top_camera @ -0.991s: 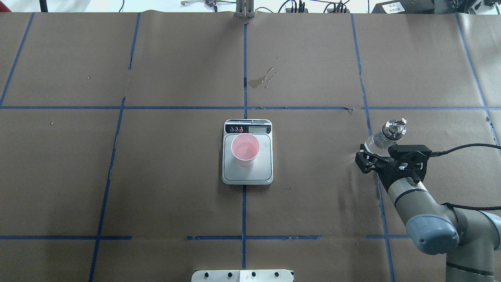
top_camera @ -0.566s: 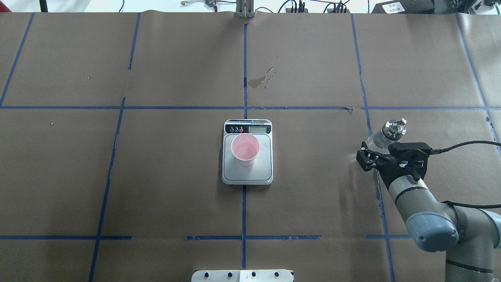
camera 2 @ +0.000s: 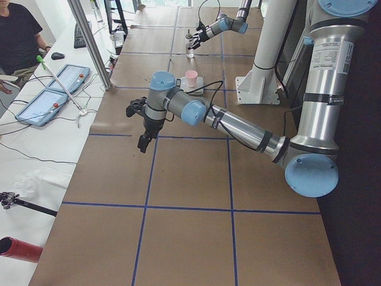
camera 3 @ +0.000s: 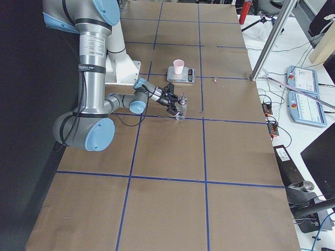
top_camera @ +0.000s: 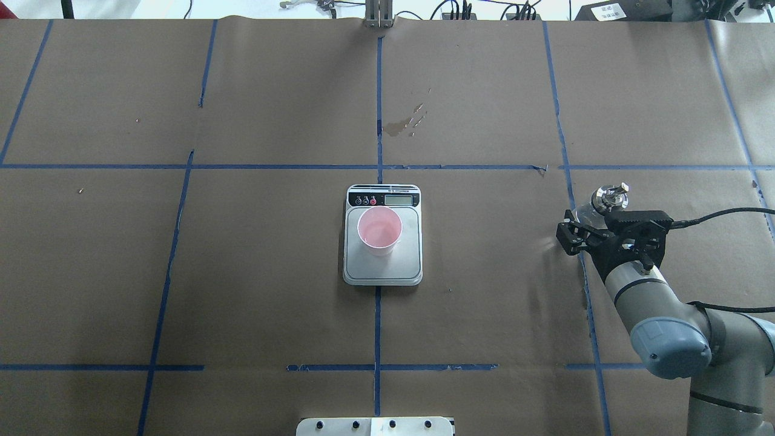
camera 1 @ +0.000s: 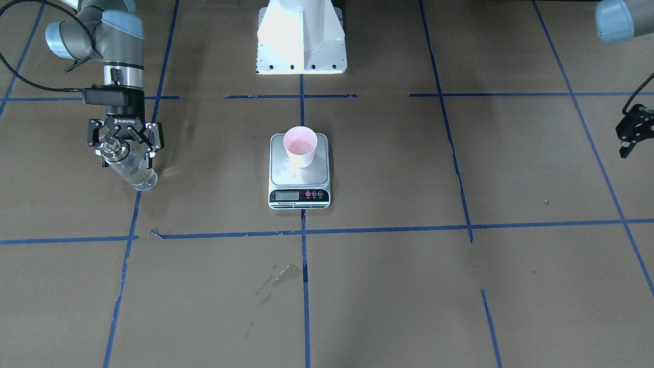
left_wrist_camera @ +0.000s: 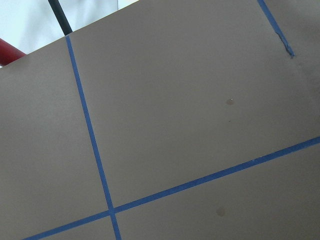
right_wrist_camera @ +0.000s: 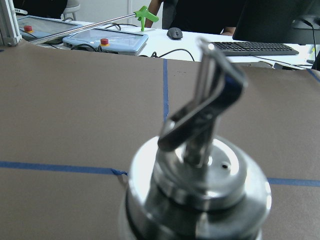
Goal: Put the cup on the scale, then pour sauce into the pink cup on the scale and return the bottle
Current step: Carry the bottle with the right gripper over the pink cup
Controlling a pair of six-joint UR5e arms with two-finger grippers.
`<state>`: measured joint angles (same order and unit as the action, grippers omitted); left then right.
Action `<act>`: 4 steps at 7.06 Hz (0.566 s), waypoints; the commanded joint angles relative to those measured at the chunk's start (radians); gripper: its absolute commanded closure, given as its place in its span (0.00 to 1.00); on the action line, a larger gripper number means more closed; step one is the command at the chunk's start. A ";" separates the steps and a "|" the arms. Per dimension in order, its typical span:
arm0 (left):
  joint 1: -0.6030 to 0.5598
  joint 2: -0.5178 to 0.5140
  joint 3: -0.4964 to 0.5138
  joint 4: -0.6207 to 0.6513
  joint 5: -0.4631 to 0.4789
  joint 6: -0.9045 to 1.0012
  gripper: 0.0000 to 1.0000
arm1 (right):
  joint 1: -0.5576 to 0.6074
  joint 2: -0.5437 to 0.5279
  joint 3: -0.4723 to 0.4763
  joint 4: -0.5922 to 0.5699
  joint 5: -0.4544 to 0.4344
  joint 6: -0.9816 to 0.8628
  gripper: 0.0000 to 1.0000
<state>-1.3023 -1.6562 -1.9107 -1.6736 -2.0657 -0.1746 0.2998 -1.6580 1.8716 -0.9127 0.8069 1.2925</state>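
The pink cup point(top_camera: 379, 230) stands on the silver scale point(top_camera: 408, 257) at the table's middle, also in the front view, cup point(camera 1: 300, 144) on scale point(camera 1: 299, 197). The clear glass bottle point(top_camera: 610, 198) with its metal spout cap stands upright on the table at the right point(camera 1: 134, 173). My right gripper point(camera 1: 125, 145) is open, its fingers spread wide on either side of the bottle's neck without pressing it. The right wrist view shows the cap point(right_wrist_camera: 200, 185) very close. My left gripper point(camera 1: 629, 134) hangs open and empty far off at the left side point(camera 2: 139, 125).
A wet stain point(top_camera: 402, 124) lies on the brown paper beyond the scale. The robot's white base point(camera 1: 301, 41) stands at the near edge. Operators' tablets point(camera 2: 50, 89) and cables lie past the table's far edge.
The right gripper has shifted a little away from me along the bottle while the bottle's cap stayed in place. The cup, scale and left arm have not moved.
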 commanded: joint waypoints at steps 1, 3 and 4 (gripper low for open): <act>0.000 0.000 -0.001 0.002 -0.002 -0.002 0.00 | 0.005 0.010 -0.002 0.000 -0.006 0.016 0.55; 0.000 0.000 -0.001 0.002 -0.005 -0.002 0.00 | 0.028 0.014 0.003 0.002 0.001 -0.004 1.00; 0.002 -0.003 -0.004 0.002 -0.005 -0.050 0.00 | 0.065 0.017 0.042 -0.006 0.027 -0.098 1.00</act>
<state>-1.3021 -1.6579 -1.9119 -1.6721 -2.0700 -0.1899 0.3323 -1.6450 1.8838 -0.9125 0.8134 1.2680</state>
